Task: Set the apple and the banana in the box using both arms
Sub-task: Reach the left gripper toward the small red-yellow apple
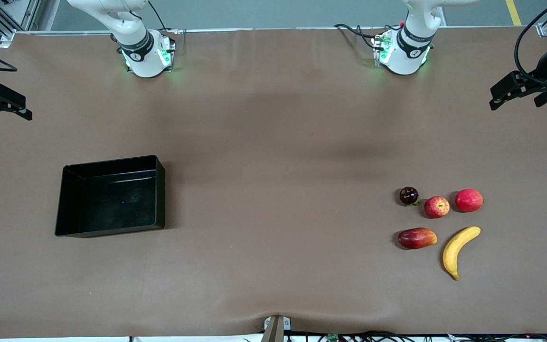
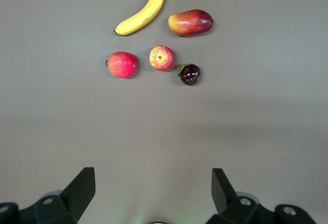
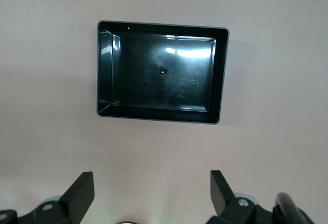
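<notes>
A brown bench (image 1: 273,142) seen from above, with two white arms based along its upper edge. The black box (image 1: 110,196) sits empty toward the right arm's end. The fruit lies well apart from it, toward the left arm's end: the apple (image 1: 437,207) with yellow streaks, between a dark plum-like fruit (image 1: 409,195) and a plainer red fruit (image 1: 468,200); nearer the front camera lie a mango-like fruit (image 1: 417,238) and the yellow banana (image 1: 458,251). The left hand (image 2: 154,190) hovers high at its end of the bench, fingers spread wide and holding nothing. The right hand (image 3: 152,190) waits above the bench near the box, likewise wide open and empty. Neither fruit is picked yet. A good first move would likely be for the left hand to descend straight over the apple, fingers straddling it without nudging its close neighbours, and to close across the banana's middle later. No readable labels or writing appear on the fruit or box; the marks on the arm bases are too small to read.
</notes>
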Controlling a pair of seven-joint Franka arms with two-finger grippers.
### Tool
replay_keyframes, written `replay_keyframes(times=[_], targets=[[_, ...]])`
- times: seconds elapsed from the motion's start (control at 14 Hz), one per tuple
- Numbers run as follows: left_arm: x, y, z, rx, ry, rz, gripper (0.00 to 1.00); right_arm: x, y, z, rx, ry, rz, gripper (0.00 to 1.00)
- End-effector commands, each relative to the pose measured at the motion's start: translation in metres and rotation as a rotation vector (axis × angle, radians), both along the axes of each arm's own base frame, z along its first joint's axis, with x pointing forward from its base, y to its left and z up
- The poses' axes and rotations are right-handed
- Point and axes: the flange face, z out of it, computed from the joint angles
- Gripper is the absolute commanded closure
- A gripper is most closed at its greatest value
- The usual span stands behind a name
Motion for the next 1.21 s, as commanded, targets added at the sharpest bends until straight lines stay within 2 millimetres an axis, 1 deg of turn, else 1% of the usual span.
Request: replay_keyframes(times=[0.0, 0.14, 0.29, 0.43, 0.5, 0.57, 0.64, 0.71, 0.79, 0.86, 0.93, 1.0, 1.07, 1.14], targets=[[0.001, 0.001, 0.005, -0.008, 0.008, -0.007, 0.0, 0.0, -0.001, 0.002, -0.015, -0.003, -0.013, 0.0], [0.004, 0.004, 0.008, -0.007, 0.0, -0.003, 0.0, 0.0, -0.002, 0.002, -0.014, -0.003, -0.016, 0.0], [0.018, 0.008, 0.003, -0.009, 0.005, 0.003, 0.0, 0.0, -0.003, 0.002, -0.013, -0.002, -0.019, 0.0], [0.035, 0.01, -0.021, -0.009, 0.04, 0.002, 0.0, 0.001, -0.003, -0.001, -0.013, 0.006, -0.019, 0.0], [0.05, 0.01, -0.043, -0.009, 0.055, 0.001, 0.0, 0.002, -0.005, -0.003, -0.014, 0.008, -0.022, 0.0], [0.062, 0.017, -0.062, -0.007, 0.054, 0.012, 0.0, 0.002, -0.006, -0.003, -0.014, 0.008, -0.023, 0.0], [0.072, 0.034, -0.086, -0.002, 0.048, 0.037, 0.0, 0.002, -0.006, -0.003, -0.014, 0.008, -0.023, 0.0], [0.078, 0.049, -0.109, -0.003, 0.017, 0.053, 0.0, 0.002, -0.006, -0.004, -0.014, 0.009, -0.022, 0.0], [0.082, 0.056, -0.134, -0.003, -0.012, 0.033, 0.0, 0.003, -0.007, -0.003, -0.016, 0.008, -0.025, 0.0], [0.086, 0.056, -0.157, -0.003, -0.032, 0.027, 0.0, 0.005, -0.009, -0.008, -0.016, 0.017, -0.026, 0.0], [0.092, 0.058, -0.182, -0.005, -0.036, 0.028, 0.0, 0.01, -0.014, -0.017, -0.015, 0.032, -0.032, 0.0], [0.1, 0.063, -0.209, -0.005, -0.031, 0.032, 0.0, 0.013, -0.027, -0.02, -0.013, 0.035, -0.049, 0.0], [0.107, 0.071, -0.236, -0.006, -0.022, 0.041, 0.0, 0.017, -0.039, -0.03, -0.008, 0.05, -0.07, 0.0], [0.114, 0.081, -0.257, -0.008, -0.025, 0.05, 0.0, 0.029, -0.05, -0.058, -0.012, 0.091, -0.085, 0.0]])
